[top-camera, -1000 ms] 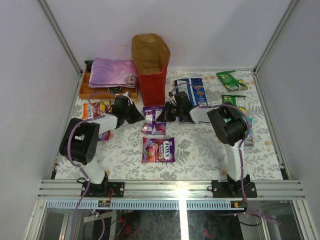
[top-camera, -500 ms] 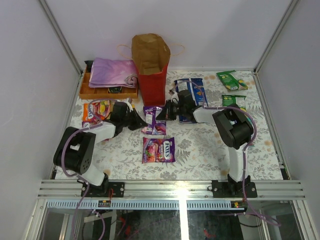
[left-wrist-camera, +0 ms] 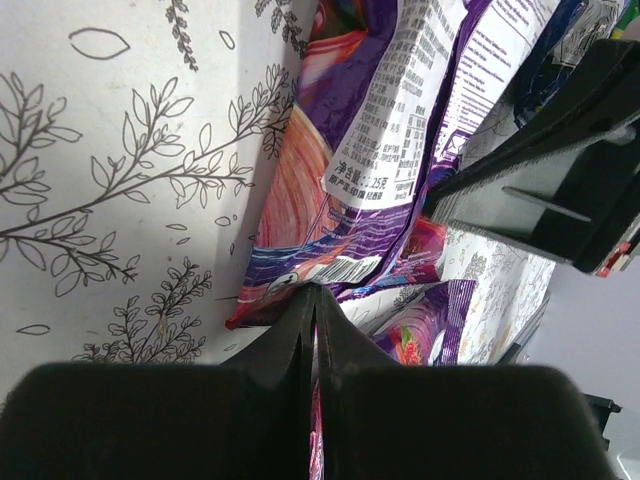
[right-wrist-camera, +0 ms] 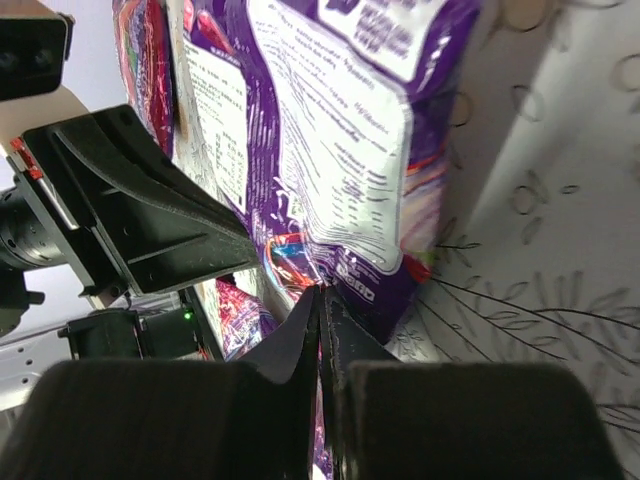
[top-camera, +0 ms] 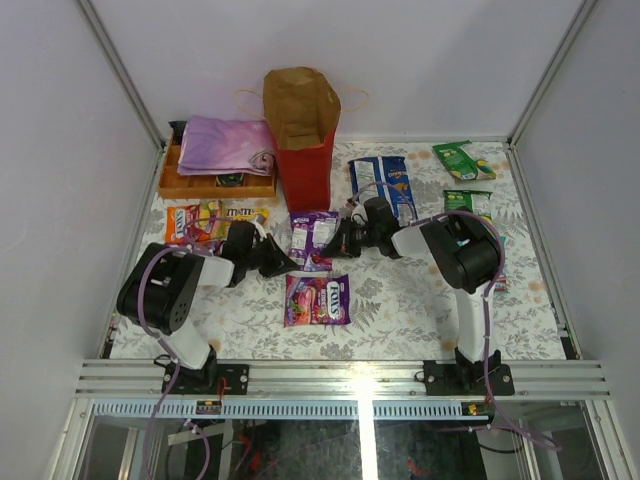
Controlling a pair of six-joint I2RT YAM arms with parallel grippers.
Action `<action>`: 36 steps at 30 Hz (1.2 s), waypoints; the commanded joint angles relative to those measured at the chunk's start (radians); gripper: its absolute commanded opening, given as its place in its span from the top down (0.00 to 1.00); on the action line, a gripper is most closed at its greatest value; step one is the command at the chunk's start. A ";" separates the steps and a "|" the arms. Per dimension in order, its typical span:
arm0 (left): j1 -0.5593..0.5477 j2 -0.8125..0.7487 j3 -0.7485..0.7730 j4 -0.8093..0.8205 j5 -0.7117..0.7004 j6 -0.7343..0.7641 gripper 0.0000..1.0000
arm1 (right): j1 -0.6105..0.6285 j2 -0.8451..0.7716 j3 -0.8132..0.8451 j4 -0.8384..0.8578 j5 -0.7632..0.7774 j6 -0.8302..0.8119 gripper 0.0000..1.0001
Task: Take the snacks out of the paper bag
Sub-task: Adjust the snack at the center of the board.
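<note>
The red paper bag (top-camera: 305, 150) stands upright at the back, its mouth open. A purple candy packet (top-camera: 313, 236) lies in front of it, white label side up. My left gripper (top-camera: 289, 265) is shut on its left near edge; in the left wrist view the tips (left-wrist-camera: 314, 292) pinch the packet (left-wrist-camera: 385, 150). My right gripper (top-camera: 331, 248) is shut on its right edge; in the right wrist view the tips (right-wrist-camera: 322, 291) pinch the packet (right-wrist-camera: 340, 150). A second purple packet (top-camera: 317, 299) lies flat just nearer.
A long blue chip bag (top-camera: 385, 183) and green packets (top-camera: 463, 160) (top-camera: 468, 202) lie at the right. Orange and yellow packs (top-camera: 200, 221) lie at the left. A wooden box with purple cloth (top-camera: 222, 150) stands left of the bag.
Both arms have moved a little nearer the front, with the grippers still at the purple packet's sides. The packet still lies with its white label side up.
</note>
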 commanded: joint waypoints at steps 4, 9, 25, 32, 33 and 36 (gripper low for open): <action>0.004 -0.056 -0.022 -0.072 -0.044 0.013 1.00 | -0.040 -0.090 0.074 -0.188 0.092 -0.150 1.00; 0.004 -0.122 0.038 -0.148 -0.045 0.043 1.00 | 0.000 -0.147 0.214 -0.249 0.108 -0.212 1.00; 0.012 -0.018 0.073 -0.001 -0.045 0.010 1.00 | 0.115 0.116 0.570 -0.364 0.190 -0.271 1.00; 0.019 0.130 0.024 0.117 -0.030 -0.012 1.00 | 0.118 0.208 0.451 -0.273 0.248 -0.207 1.00; 0.019 0.139 0.013 0.130 -0.025 -0.019 1.00 | 0.118 0.213 0.434 -0.267 0.269 -0.200 1.00; 0.018 0.145 -0.023 0.153 -0.024 -0.030 1.00 | 0.116 0.223 0.407 -0.269 0.320 -0.183 1.00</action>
